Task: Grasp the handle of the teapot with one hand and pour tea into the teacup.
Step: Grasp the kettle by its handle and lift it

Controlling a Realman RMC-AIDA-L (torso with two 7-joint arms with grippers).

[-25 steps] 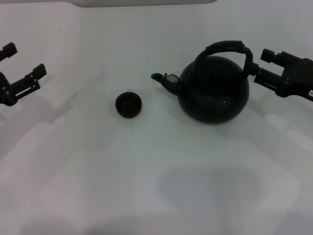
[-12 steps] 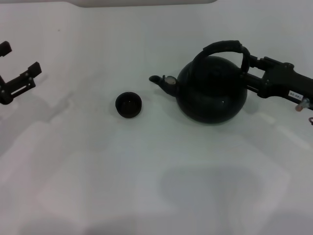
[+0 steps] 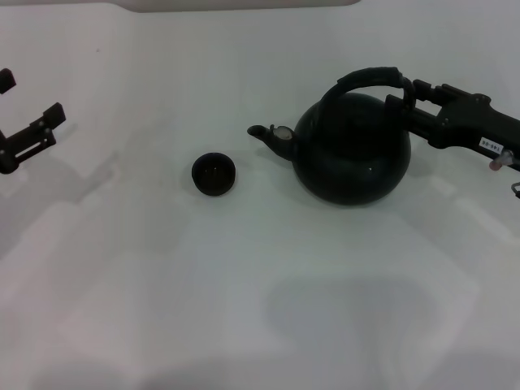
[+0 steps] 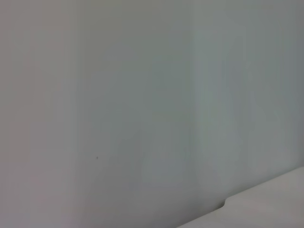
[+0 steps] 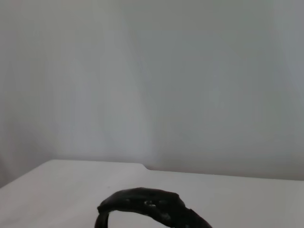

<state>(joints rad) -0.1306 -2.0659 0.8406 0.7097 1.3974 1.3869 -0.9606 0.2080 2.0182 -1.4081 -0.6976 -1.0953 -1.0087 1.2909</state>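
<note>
The round black teapot (image 3: 351, 158) stands on the white table (image 3: 244, 284), right of middle, its spout (image 3: 270, 136) pointing left. Its arched black handle (image 3: 370, 79) rises over the body; the top of the handle also shows in the right wrist view (image 5: 142, 202). My right gripper (image 3: 409, 96) reaches in from the right edge and is at the handle's right end, level with it. The tiny black teacup (image 3: 214, 174) stands left of the spout, apart from it. My left gripper (image 3: 31, 99) is open and empty at the far left edge.
The table's far edge (image 3: 244, 6) runs along the top of the head view. The left wrist view shows only a pale surface and a table corner (image 4: 228, 203). A soft shadow (image 3: 366, 313) lies on the table in front of the teapot.
My right gripper has moved left from beside the teapot to the handle's right end. The teapot has shifted slightly left. The left gripper has drawn a little farther toward the left edge.
</note>
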